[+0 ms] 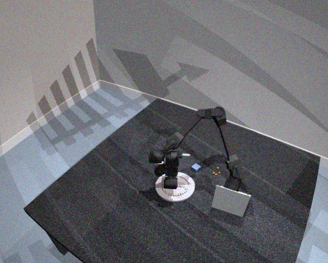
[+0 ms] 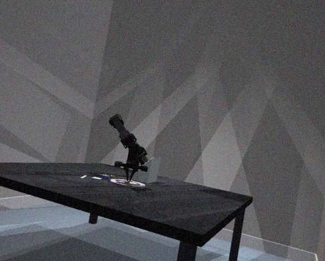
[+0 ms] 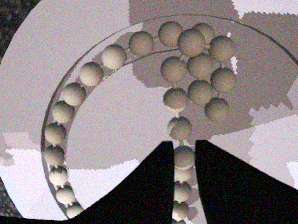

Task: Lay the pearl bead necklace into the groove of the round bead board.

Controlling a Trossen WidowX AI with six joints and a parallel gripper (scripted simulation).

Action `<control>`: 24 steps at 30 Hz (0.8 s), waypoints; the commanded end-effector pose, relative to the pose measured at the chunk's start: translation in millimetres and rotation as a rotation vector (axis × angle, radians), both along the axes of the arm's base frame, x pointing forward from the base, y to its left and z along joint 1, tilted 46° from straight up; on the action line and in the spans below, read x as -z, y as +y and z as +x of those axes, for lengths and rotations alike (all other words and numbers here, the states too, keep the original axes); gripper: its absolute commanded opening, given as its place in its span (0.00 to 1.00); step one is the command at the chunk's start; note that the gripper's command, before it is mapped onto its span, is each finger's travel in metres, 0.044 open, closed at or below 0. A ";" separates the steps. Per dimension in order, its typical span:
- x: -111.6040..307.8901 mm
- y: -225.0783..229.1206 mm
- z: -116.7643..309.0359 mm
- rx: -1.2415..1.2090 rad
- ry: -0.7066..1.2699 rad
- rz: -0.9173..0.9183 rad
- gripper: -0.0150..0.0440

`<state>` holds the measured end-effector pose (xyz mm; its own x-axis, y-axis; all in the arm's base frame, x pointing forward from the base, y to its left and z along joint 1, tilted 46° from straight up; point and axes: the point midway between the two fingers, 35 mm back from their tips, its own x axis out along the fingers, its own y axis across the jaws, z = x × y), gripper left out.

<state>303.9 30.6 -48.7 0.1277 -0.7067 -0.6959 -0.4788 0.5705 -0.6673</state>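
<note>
The round white bead board (image 1: 191, 188) (image 2: 140, 184) (image 3: 115, 120) lies on the dark table. The pearl bead necklace (image 1: 177, 194) (image 3: 91, 74) is on it. In the wrist view its left run of beads follows the groove's arc, up to the top. At upper right several beads bunch together, many inside the groove's inner line. A strand hangs from the bunch down across the inner disc to my fingers. My gripper (image 2: 128, 181) (image 3: 183, 151) is shut on that strand, low over the board. In the top view the arm hides the fingertips and part of the board.
A blue block (image 1: 196, 166) (image 2: 105, 176), small orange dots (image 1: 216, 174) and a white strip (image 1: 186, 154) (image 2: 83, 177) lie near the board. A grey upright panel (image 1: 231, 201) stands beside the arm's base, right of the board in the top view.
</note>
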 end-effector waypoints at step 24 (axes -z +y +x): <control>-54.4 -52.8 -6.7 0.004 -0.002 -0.004 0.25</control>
